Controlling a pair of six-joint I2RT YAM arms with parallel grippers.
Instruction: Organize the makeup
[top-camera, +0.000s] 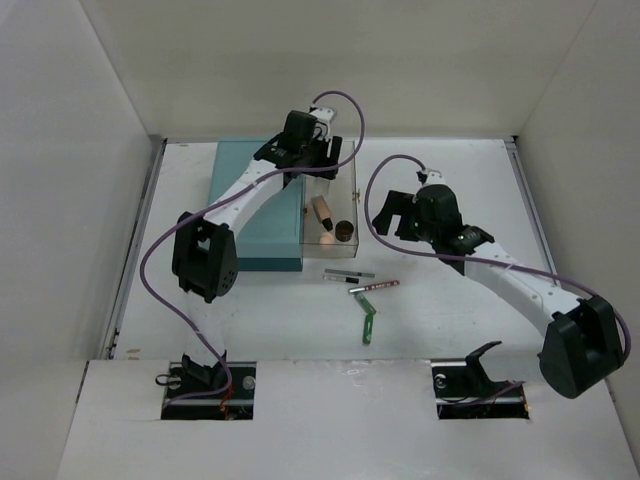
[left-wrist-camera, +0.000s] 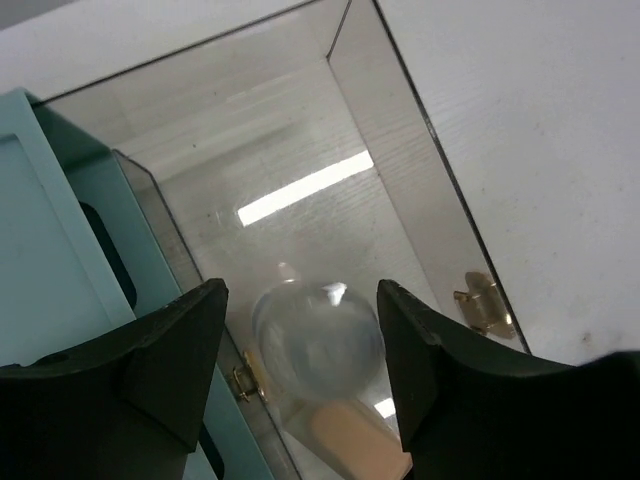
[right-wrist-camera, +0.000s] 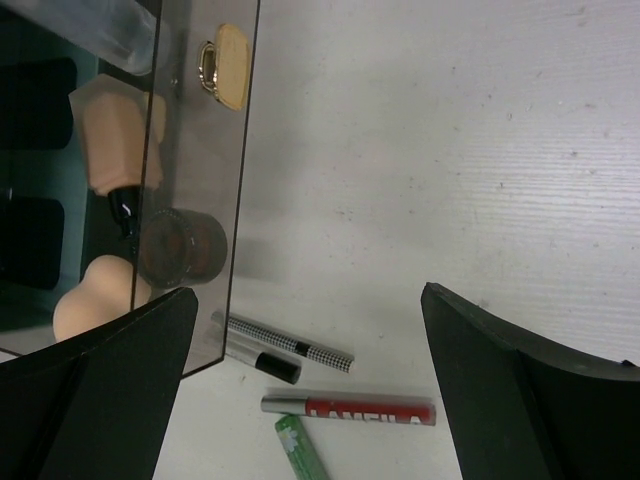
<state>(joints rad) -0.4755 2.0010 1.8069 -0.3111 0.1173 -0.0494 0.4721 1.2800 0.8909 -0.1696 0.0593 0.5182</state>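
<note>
- White bench (top-camera: 450, 180), white walls on three sides; both arms reach in from the near edge.
- Large teal box (top-camera: 255, 215) sits left of centre, with a clear-walled box (right-wrist-camera: 205, 130) touching its right side.
- Your left claw (left-wrist-camera: 300, 300) hangs released over the far end of the clear box, gripping nothing.
- Your right claw (right-wrist-camera: 308, 295) is spread wide and empty, just right of the clear box.
- Inside the clear box: tan black-capped tube (right-wrist-camera: 112, 140), beige egg-shaped sponge (right-wrist-camera: 82, 308), small dark round piece (right-wrist-camera: 182, 247).
- Loose on the bench just in front of that box: thin grey pencil (top-camera: 350, 273), pink-red pencil (right-wrist-camera: 350, 408), green stick (top-camera: 368, 322).
- I'd judge you're midway: the thin items remain to be boxed.
- Next, lower the right claw across one pencil and close low to the bench, since it lies flat.
</note>
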